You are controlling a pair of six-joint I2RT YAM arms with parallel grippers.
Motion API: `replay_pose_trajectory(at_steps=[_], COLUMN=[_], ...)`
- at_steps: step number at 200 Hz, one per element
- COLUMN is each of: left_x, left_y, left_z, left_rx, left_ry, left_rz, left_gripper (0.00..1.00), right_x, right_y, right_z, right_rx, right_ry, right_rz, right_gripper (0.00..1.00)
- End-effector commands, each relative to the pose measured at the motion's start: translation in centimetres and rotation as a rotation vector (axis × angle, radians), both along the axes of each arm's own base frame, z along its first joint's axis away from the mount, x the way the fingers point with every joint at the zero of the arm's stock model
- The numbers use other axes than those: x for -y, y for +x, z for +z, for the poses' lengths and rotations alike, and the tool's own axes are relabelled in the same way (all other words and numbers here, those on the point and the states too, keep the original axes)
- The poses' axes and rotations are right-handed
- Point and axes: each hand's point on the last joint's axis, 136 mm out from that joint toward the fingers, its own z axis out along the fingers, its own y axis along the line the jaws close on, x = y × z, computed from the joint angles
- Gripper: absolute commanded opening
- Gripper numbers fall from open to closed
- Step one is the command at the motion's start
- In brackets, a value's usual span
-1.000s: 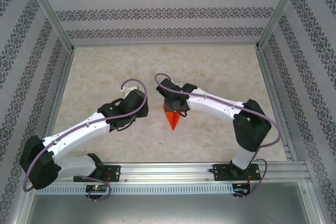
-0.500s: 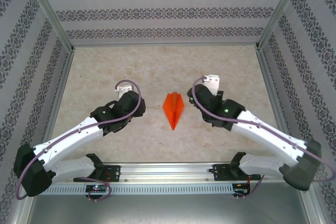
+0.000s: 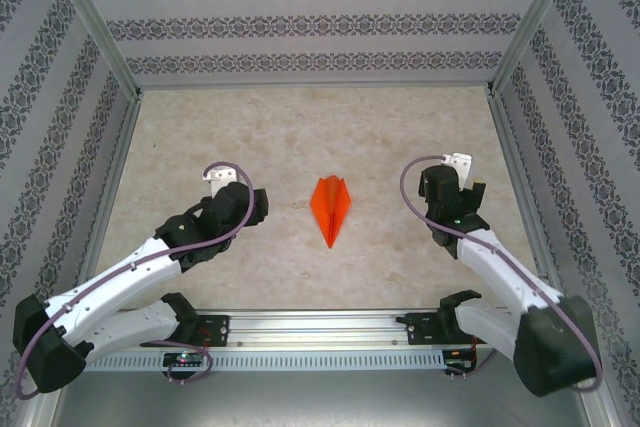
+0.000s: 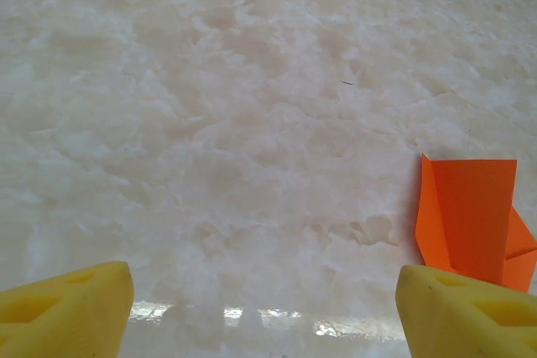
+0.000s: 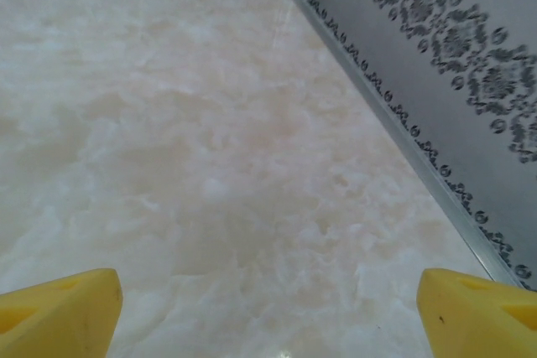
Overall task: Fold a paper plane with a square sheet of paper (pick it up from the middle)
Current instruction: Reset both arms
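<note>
The square sheet of paper lies folded into an orange paper plane (image 3: 331, 209) flat on the middle of the marble table, nose toward the near edge. My left gripper (image 3: 221, 176) hangs to its left, well apart from it, and my right gripper (image 3: 458, 162) to its right, also apart. In the left wrist view the yellow fingertips of the left gripper (image 4: 264, 312) stand wide open over bare table, with the paper plane (image 4: 470, 220) just beyond the right finger. In the right wrist view the right gripper (image 5: 268, 312) is open with nothing between its fingers.
Patterned walls on aluminium posts close in the table; the right wall (image 5: 436, 48) runs close beside my right gripper. A metal rail (image 3: 320, 327) carries both arm bases at the near edge.
The right gripper has let go of the paper plane and swung out to the right. The left arm has drawn back to the left. Both grippers have opened wider.
</note>
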Motion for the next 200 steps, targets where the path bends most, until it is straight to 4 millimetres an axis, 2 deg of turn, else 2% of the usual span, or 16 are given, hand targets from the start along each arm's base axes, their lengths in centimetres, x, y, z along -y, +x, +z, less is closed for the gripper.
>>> replay_pose_trajectory(at_steps=[1,24,43,55,81,104,122,138,148,154,168,200], left_x=[-1.1,-1.6,-2.1,-2.6,-3.3,-3.9,-4.5,-5.3,-5.9,-6.2,-6.8,-8.5], left_y=[0.4,0.3,0.4,0.4,0.7,1.2,1.5,1.8,1.9,2.0,2.2,3.1], left_z=[0.6,0.7,1.0,1.0,1.0,0.7,0.7,0.9,1.0,1.1,1.1,1.0], left_rx=[0.03,0.033,0.045,0.046,0.052,0.055,0.058,0.061,0.064,0.069,0.081,0.097], left_ry=[0.029,0.048,0.074,0.097,0.129,0.154,0.159,0.165,0.166,0.167,0.168,0.18], left_rz=[0.03,0.041,0.048,0.061,0.076,0.086,0.097,0.12,0.133,0.141,0.153,0.196], left_gripper=[0.86,0.9,1.0,1.0,1.0,1.0,1.0,1.0,1.0,1.0,1.0,1.0], right_x=[-2.0,-2.5,-3.6,-4.0,-4.0,-2.2,-1.5,-0.5,-0.2,-0.2,0.5,0.4], right_y=[3.9,5.7,6.8,7.3,7.2,7.1,7.5,8.1,8.0,8.1,7.9,7.8], right_z=[2.3,1.2,0.1,-0.3,-0.1,0.3,-1.1,-1.4,-1.8,-1.5,-1.5,-1.5], right_rx=[0.148,0.225,0.224,0.18,0.205,0.307,0.322,0.34,0.285,0.317,0.315,0.316], right_ry=[0.01,0.016,0.055,0.05,0.038,0.082,0.097,0.139,0.141,0.134,0.121,0.121], right_rz=[0.151,0.218,0.296,0.32,0.374,0.379,0.36,0.327,0.307,0.306,0.254,0.255], right_gripper=[0.91,0.91,0.9,0.89,0.89,0.91,0.92,0.93,0.93,0.98,0.98,0.98])
